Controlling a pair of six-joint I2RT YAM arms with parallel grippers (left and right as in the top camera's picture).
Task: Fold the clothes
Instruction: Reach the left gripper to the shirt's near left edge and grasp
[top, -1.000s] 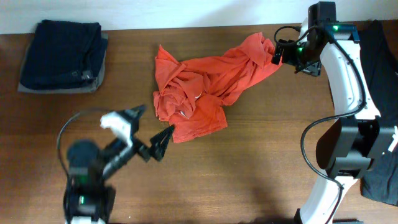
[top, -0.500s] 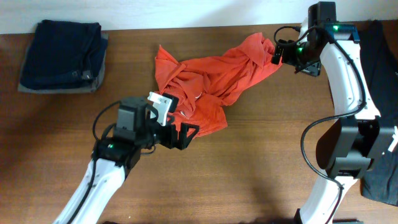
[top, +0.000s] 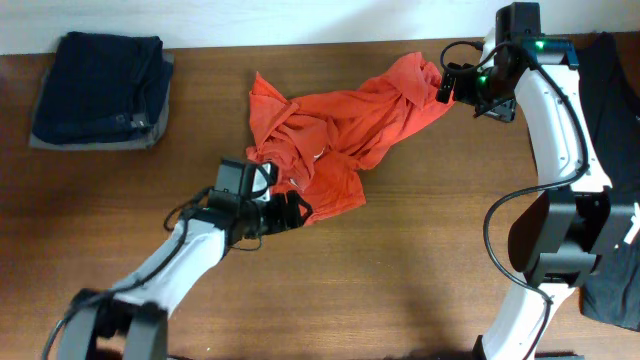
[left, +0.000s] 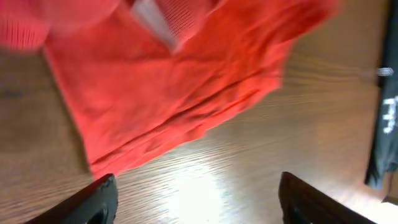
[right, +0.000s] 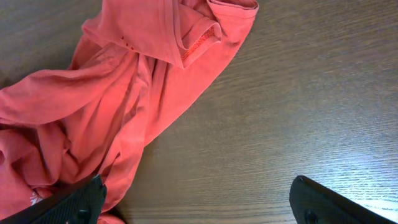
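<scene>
Shirt (top: 335, 125): crumpled heap in the middle of the table (top: 430, 270); one end trails up toward the right gripper (right: 199, 205).
Left gripper (left: 196, 202): fingers spread, nothing between them; hem (left: 143, 149) just ahead.
Right gripper: fingers spread, empty, over bare wood beside the cloth.
Risk 1: the left pinch may catch several bunched layers, so the hem lifts as a wad.
Risk 2: closing short of the hem grabs nothing.

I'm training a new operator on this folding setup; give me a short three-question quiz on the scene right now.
1. True or false: the left gripper is shut on the red-orange T-shirt.
2. The right gripper hovers by the shirt's: A) far-right end, B) near hem, C) middle?
3. Fill in: the dark folded garments lie at the table's far ___ corner.
Key: 1 false; 2 A; 3 left.
</scene>
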